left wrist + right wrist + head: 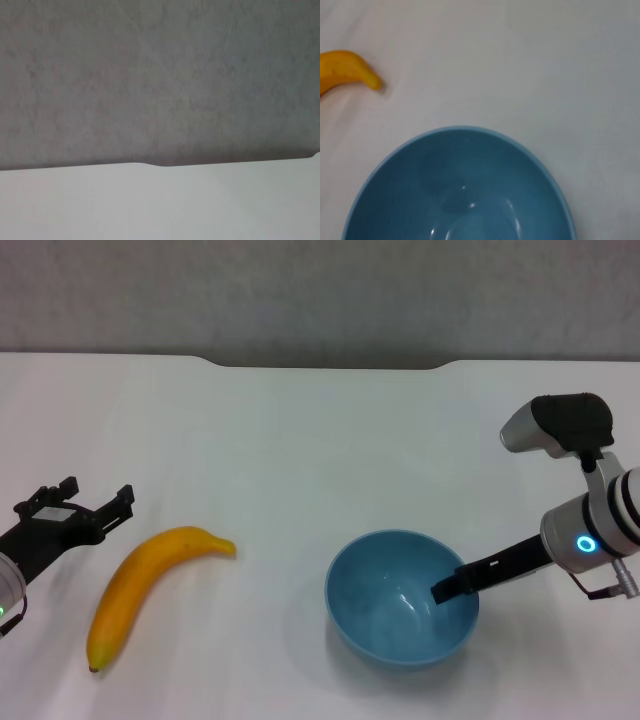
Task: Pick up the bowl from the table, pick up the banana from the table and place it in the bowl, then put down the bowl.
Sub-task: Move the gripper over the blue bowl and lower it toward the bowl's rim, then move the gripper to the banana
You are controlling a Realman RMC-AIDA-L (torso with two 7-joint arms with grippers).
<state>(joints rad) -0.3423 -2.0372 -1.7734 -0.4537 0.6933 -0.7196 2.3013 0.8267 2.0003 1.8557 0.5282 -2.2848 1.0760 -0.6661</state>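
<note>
The light-blue bowl [402, 595] stands upright on the white table [300, 440], near the front and right of centre. The yellow-orange banana [150, 580] lies on the table to the bowl's left, apart from it. My right gripper [445, 590] reaches over the bowl's right rim, with its dark tip inside the bowl. The right wrist view shows the bowl's glossy inside [460, 190] close up and one end of the banana [345, 72] beyond it. My left gripper [95, 495] is open and empty, just left of the banana and beyond its near end.
The table's far edge has a shallow dark notch [325, 364], with a grey wall [320, 290] behind it. The left wrist view shows only bare tabletop [150, 210] and that wall [150, 75]. White tabletop lies between banana and bowl.
</note>
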